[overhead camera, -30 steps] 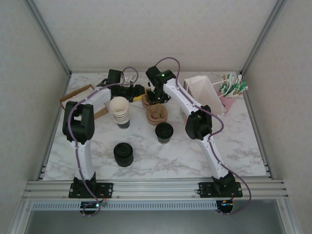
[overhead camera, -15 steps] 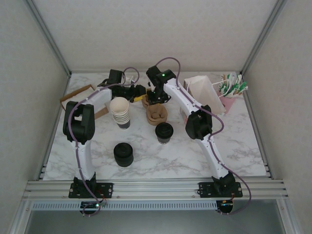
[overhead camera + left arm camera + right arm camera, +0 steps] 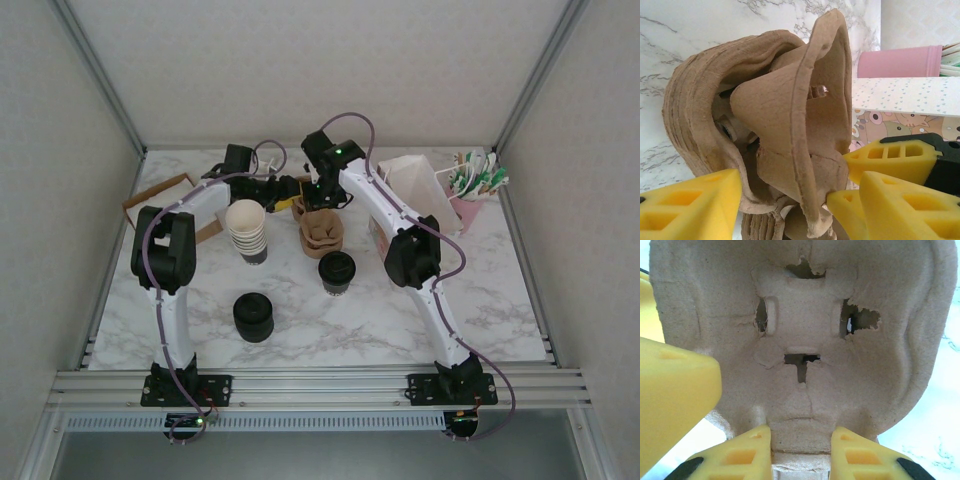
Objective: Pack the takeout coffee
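The takeout coffee (image 3: 337, 271), a dark cup with a black lid, stands alone mid-table. Behind it lies a stack of brown pulp cup carriers (image 3: 321, 236). The top carrier (image 3: 805, 330) is tipped up on edge above the stack (image 3: 695, 105). My right gripper (image 3: 318, 200) (image 3: 801, 456) is shut on this carrier's lower rim. My left gripper (image 3: 290, 190) (image 3: 800, 202) stands open beside it, its yellow fingers (image 3: 690, 207) straddling the carrier's base. The right gripper's fingers (image 3: 890, 155) show close by on the carrier's far side.
A stack of lidless cream cups (image 3: 246, 230) stands left of the carriers, a black stack of lids (image 3: 253, 316) nearer the front. A white paper bag (image 3: 412, 188) and a pink holder (image 3: 468, 205) of sachets sit back right. Flat cardboard (image 3: 158, 195) lies back left.
The right arm has shifted slightly upward with the carrier's rim in its grip. The left jaws have spread a little wider.
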Available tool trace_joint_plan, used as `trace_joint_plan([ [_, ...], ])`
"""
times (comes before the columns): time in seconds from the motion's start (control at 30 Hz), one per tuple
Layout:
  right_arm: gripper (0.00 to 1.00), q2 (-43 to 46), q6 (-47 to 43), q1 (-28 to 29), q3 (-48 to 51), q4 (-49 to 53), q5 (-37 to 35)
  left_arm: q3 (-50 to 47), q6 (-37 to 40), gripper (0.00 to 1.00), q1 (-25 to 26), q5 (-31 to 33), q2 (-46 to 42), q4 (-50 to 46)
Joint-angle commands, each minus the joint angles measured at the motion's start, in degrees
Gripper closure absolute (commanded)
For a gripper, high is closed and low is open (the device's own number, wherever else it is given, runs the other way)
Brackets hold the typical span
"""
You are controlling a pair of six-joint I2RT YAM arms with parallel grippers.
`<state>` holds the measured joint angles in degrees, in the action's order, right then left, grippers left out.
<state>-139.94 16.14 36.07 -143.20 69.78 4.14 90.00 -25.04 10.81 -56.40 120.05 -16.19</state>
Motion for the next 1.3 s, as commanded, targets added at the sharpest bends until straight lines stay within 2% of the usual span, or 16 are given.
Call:
trace_joint_plan([
  [0.0, 0.74, 2.22, 0.76, -0.2, 0.65, 0.33, -1.4, 0.11, 0.78, 0.36, 0.39, -1.12, 0.49, 0.1],
  [0.37, 0.74, 3.68, 0.56, -0.14, 0.6, 1.33, -2.26, 1.17, -1.54, 0.28, 0.07, -1.98, -2.93, 3.52],
  [0.73, 0.75, 7.09, 0.08, -0.19, 1.0, 0.81, -2.97, 2.64, -7.48, 0.08, -2.43, 2.15, -7.31, 9.42],
  [0.8, 0.75, 7.85, 0.03, -0.18, 1.14, 0.45, -2.88, 2.85, -8.88, 0.0, -3.08, 3.25, -8.35, 10.76],
  [1.03, 0.75, 10.45, -0.58, 0.01, 0.99, -0.8, -1.91, 1.68, -12.54, 0.0, -5.49, 7.91, -12.97, 14.39],
  [1.27, 0.75, 14.79, -1.21, 0.8, 1.19, -3.26, 2.98, -1.01, -14.06, 0.0, -7.17, 10.76, -17.83, 15.86],
])
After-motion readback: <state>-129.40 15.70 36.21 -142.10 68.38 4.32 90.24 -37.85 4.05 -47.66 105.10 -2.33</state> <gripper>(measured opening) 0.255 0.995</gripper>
